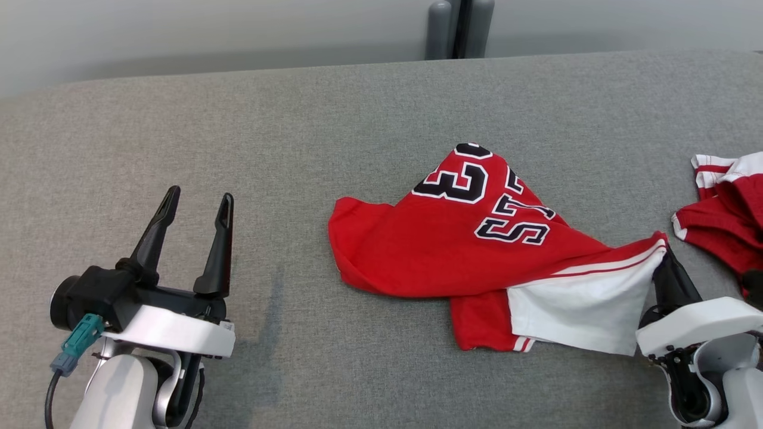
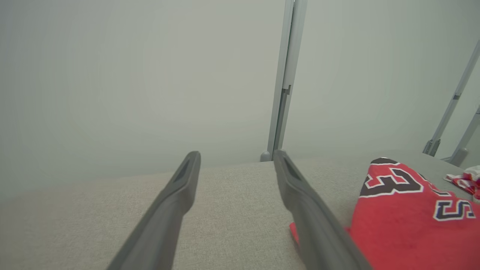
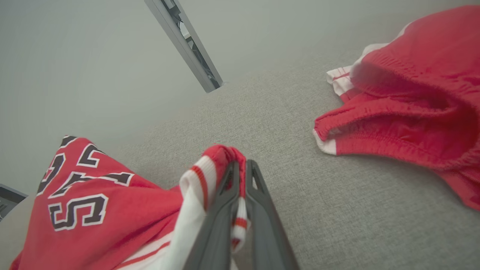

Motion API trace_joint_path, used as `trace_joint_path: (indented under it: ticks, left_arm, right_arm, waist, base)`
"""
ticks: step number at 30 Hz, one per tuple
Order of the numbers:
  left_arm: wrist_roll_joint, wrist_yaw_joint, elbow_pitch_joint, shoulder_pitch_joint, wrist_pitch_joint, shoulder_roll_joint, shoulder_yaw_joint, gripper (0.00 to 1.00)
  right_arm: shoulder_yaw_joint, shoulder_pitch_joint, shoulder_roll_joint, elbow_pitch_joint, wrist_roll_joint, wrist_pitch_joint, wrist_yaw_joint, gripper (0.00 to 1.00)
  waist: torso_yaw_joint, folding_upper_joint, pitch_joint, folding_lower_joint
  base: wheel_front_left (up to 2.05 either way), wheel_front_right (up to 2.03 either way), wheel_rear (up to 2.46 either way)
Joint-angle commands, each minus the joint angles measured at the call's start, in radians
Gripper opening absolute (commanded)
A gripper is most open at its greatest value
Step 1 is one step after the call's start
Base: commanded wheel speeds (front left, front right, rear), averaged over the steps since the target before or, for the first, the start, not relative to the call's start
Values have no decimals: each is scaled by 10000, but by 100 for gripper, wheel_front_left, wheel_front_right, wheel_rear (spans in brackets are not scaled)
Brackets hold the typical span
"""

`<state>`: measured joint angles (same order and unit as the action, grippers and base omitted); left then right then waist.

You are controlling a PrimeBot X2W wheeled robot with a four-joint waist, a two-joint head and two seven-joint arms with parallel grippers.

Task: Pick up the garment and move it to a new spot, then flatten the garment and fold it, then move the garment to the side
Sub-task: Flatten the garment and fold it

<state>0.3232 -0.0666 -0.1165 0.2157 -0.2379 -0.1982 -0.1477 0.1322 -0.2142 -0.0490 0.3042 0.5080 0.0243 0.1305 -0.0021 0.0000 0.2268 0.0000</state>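
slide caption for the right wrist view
Right gripper shut on the striped hem of a red-and-white numbered jersey, a second red garment apart on the grey fabric surface.

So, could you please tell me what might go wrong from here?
The right pincer grips only the striped edge of the crumpled red numbered jersey, so it may slip when lifted. The bunched red shorts lie close on the right; a sweep that way could drag them. The open left pincer stands apart, so the jersey may bunch.
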Motion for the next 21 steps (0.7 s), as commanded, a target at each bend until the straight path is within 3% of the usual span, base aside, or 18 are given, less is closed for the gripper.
trace_joint_path:
  ticks: [1,3,4,5,6,13,17,21]
  left_arm:
    - [-65,44,23,199,9,-38,9,100]
    - [-53,65,25,200,12,-53,-7,100]
    - [-44,76,34,190,18,-70,-2,100]
    - [-35,94,44,177,26,-75,-3,100]
    - [-27,103,46,159,33,-88,0,100]
    - [-2,365,90,-102,40,-65,78,100]
    - [26,601,189,-315,43,-73,188,100]
    - [77,752,277,-500,87,-81,274,100]
  right_arm:
    - [-57,-220,-71,201,-10,-217,3,0]
    - [-229,-402,-127,618,100,-410,3,0]
    - [-299,-470,-180,762,106,-540,3,7]
    - [-363,-524,-215,882,145,-629,3,38]
    - [-435,-547,-273,970,163,-697,3,100]
    - [-192,-230,-778,1354,-435,-1060,3,100]
    - [229,49,-1124,827,-1762,-1483,3,100]
    - [530,189,-777,92,-2759,-1437,9,100]
  waist:
    - [-52,0,63,0]
    - [-80,0,83,0]
    - [-96,0,92,0]
    - [-107,0,96,0]
    - [-117,0,93,0]
    - [-175,0,-124,0]
    - [-227,0,-360,0]
    - [-266,0,-580,0]
  base:
    - [0,0,0]
    - [0,0,0]
    - [0,0,0]
    - [0,0,0]
    - [0,0,0]
    - [0,0,0]
    - [0,0,0]
    - [0,0,0]
